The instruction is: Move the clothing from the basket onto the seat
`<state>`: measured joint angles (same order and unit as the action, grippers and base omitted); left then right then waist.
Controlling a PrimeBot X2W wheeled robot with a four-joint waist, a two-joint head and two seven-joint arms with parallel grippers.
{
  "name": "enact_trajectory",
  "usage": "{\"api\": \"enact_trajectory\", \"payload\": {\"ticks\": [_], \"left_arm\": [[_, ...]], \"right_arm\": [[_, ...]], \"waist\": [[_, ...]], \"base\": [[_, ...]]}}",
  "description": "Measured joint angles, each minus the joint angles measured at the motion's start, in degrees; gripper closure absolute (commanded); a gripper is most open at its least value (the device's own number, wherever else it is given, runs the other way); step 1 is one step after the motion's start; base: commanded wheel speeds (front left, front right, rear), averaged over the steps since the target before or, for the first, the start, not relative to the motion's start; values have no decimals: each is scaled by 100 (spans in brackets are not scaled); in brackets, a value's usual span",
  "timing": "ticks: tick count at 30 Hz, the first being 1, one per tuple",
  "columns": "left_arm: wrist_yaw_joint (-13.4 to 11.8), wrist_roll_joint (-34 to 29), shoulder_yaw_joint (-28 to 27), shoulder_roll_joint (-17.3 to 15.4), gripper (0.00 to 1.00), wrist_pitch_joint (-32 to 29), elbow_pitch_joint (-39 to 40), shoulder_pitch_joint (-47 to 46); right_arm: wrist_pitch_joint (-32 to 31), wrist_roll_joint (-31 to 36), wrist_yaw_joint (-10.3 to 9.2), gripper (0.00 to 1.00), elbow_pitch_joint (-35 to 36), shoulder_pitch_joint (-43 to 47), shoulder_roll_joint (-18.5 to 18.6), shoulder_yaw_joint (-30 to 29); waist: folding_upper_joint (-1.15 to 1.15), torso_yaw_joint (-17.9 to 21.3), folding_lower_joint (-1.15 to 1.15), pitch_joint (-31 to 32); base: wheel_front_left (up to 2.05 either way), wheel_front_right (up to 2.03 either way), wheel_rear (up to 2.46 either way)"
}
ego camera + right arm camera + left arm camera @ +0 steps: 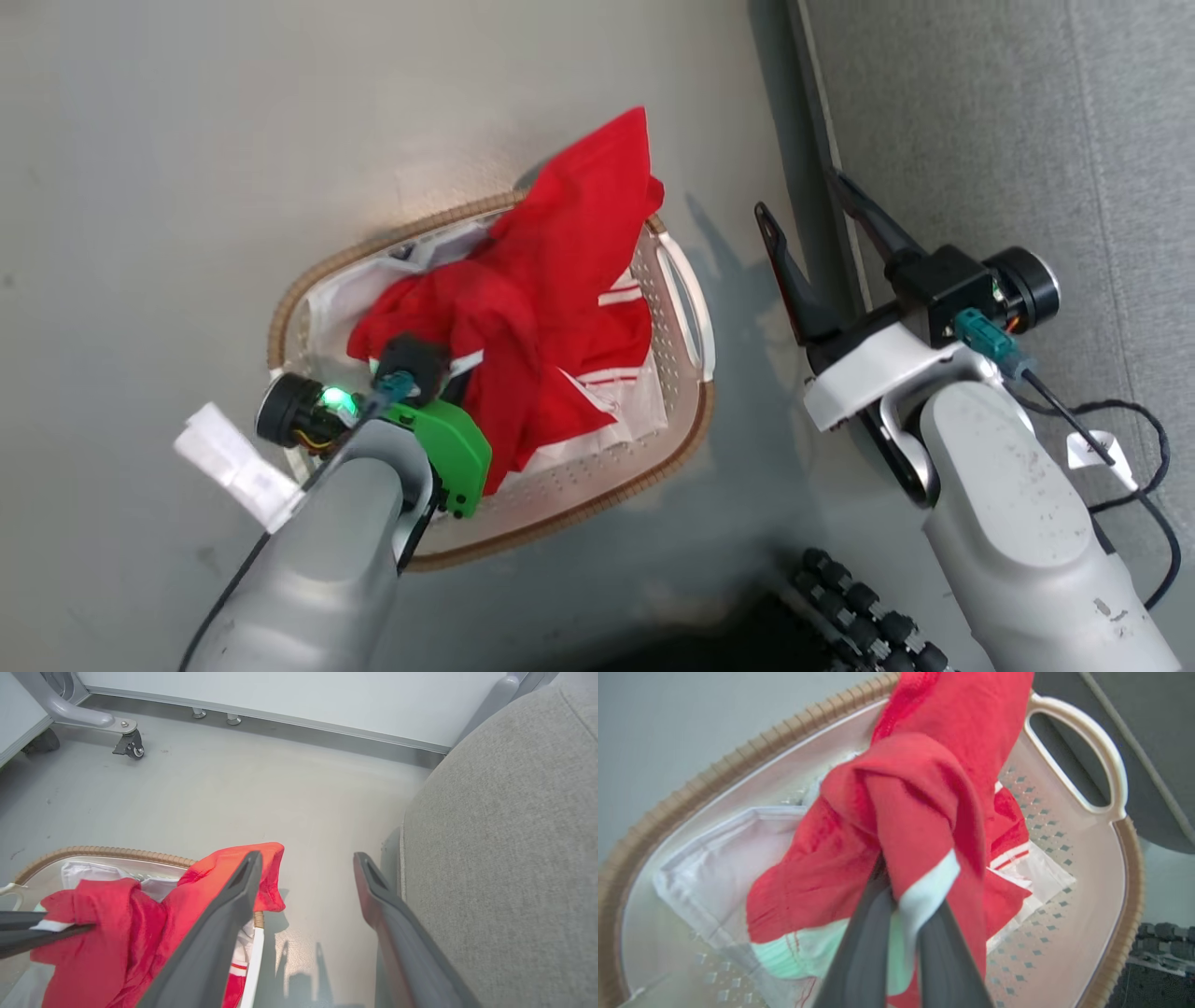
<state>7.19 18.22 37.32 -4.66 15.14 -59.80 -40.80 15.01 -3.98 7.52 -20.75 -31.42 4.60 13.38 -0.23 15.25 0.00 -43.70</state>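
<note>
in the oval cream-white perforated plastic basket (597,471) with a brown woven-look rim, standing on the grey floor (187,140): a bright red soft garment (551,271) with white stripes and trim, bunched up, one corner rising past the far rim. under it, a plain white liner sheet (714,858). at the left gripper (906,896): pinched close on a fold of the red garment and its white trim, fabric wedged between the two dark fingers (859,952). at the right gripper (801,196): spread wide, holding nothing, poised between the basket and the large grey fabric-upholstered seat cushion (1027,140), just beside the cushion's edge. garment wholly over the basket, apart from the seat cushion.
</note>
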Motion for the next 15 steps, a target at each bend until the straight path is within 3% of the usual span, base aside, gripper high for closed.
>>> {"api": "enact_trajectory", "payload": {"ticks": [3,15], "left_arm": [[-42,193,-386,16,100,2,459,303],[11,-1,-859,103,100,-1,1723,1624]], "right_arm": [[0,22,-1,0,-85,132,88,42],[0,-110,-1,0,-307,855,237,44]], "waist": [[0,-60,0,295],[0,-357,-1,1716]], "base": [[0,0,0],[0,0,0]]}}
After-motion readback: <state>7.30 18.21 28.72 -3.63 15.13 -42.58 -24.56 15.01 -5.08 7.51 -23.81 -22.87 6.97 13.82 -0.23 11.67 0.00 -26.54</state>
